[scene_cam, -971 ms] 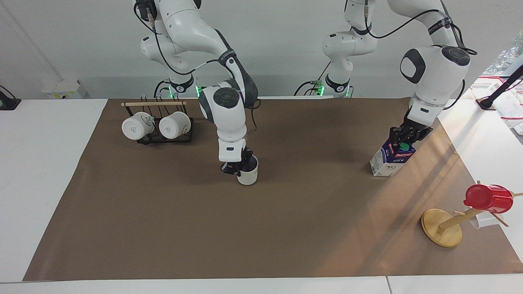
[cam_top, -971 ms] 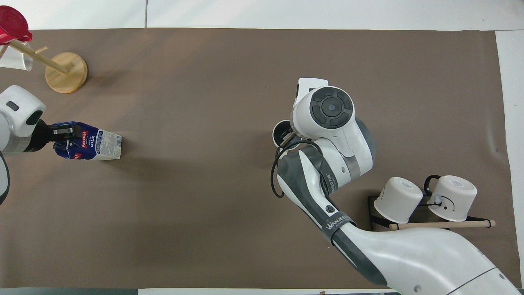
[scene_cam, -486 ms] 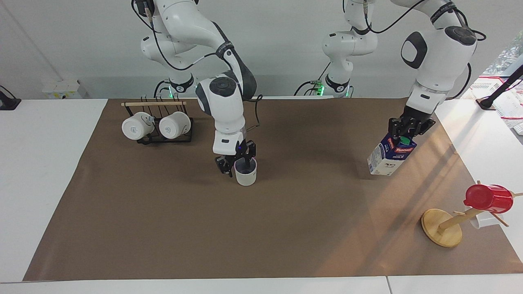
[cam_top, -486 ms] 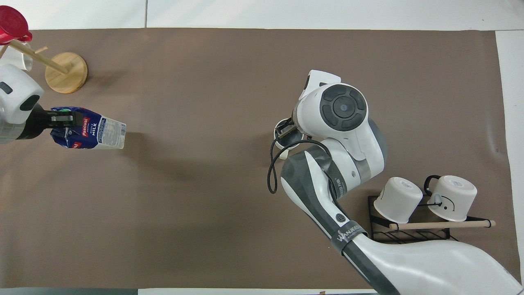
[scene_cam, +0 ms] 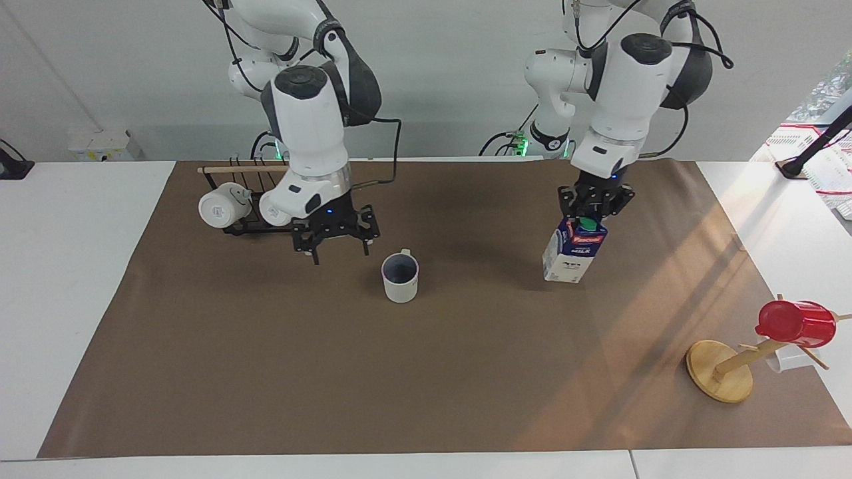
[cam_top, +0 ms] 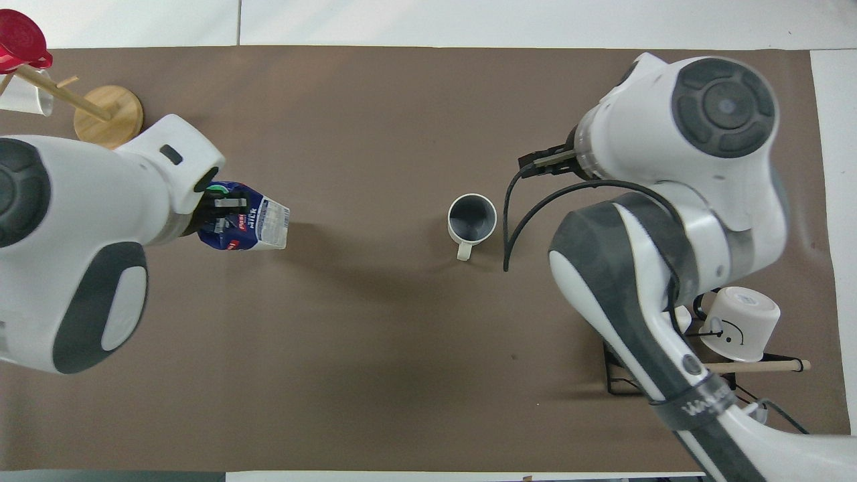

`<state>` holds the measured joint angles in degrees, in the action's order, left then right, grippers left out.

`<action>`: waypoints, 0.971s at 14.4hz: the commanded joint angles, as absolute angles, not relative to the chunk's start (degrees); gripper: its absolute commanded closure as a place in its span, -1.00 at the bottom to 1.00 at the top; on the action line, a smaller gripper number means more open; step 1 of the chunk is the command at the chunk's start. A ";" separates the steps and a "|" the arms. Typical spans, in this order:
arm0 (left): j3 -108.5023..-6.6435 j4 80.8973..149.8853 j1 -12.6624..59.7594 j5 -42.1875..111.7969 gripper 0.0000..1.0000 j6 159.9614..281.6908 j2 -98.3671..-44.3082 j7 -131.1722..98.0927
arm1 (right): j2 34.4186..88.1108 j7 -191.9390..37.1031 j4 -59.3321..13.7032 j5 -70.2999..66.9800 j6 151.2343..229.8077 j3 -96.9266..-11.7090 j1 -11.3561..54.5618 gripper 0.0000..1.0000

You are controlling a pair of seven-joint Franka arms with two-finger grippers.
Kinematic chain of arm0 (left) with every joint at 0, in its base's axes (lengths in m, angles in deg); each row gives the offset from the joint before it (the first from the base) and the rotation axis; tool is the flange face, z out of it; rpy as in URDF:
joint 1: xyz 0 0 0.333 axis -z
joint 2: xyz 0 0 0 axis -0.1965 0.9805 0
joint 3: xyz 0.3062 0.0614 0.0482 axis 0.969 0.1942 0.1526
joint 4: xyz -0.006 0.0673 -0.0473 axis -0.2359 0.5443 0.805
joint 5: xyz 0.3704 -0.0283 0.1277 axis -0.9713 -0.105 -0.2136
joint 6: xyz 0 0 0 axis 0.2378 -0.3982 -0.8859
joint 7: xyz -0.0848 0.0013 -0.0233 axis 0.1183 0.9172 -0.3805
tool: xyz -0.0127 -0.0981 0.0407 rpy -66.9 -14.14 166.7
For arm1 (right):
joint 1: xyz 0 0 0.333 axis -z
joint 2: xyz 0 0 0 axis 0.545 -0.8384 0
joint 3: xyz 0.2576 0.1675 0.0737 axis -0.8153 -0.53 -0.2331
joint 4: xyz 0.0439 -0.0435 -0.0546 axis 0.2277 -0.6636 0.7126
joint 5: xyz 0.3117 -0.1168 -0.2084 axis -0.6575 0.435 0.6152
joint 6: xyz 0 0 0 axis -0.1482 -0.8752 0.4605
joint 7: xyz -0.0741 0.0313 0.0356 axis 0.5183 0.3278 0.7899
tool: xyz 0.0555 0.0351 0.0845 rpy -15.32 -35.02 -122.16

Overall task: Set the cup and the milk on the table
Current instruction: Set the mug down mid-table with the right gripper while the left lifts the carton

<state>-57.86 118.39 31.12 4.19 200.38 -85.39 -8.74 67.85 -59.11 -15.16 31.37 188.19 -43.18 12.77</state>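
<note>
The cup [scene_cam: 400, 278] stands upright on the brown paper [scene_cam: 426, 372] of the table [scene_cam: 73, 266], near the middle, with nothing touching it; it also shows in the overhead view [cam_top: 472, 218]. My right gripper [scene_cam: 338, 251] is open and empty, raised over the paper between the cup and the mug rack. My left gripper [scene_cam: 594, 207] is shut on the top of the milk [scene_cam: 572, 251] and holds it slightly tilted, toward the left arm's end from the cup. The milk [cam_top: 251, 224] shows under the left hand in the overhead view. Its base is clear of the paper.
A black wire rack [scene_cam: 266, 226] with two white mugs [scene_cam: 223, 206] lies toward the right arm's end, near the robots. A wooden mug tree [scene_cam: 719, 369] with a red cup [scene_cam: 795, 322] stands at the left arm's end, farther from the robots.
My right gripper let go of the cup, opened, rose and moved toward the rack. My left gripper carried the milk toward the middle of the table and held it more upright.
</note>
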 commanded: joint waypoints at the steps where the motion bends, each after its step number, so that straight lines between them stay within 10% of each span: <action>1: -57.18 111.86 37.59 1.85 1.00 199.60 -79.75 1.56 | 70.70 -57.64 -13.90 32.53 182.99 -43.78 18.06 -1.00; 14: -57.09 95.84 50.88 -3.52 1.00 196.26 -64.00 19.52 | 77.58 -65.20 -8.28 31.57 158.71 -44.04 33.64 -1.00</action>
<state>-57.97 97.76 49.63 -1.53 198.30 -64.54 17.94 79.73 -64.00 -11.91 31.43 161.09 -42.95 33.07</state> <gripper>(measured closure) 0.604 0.000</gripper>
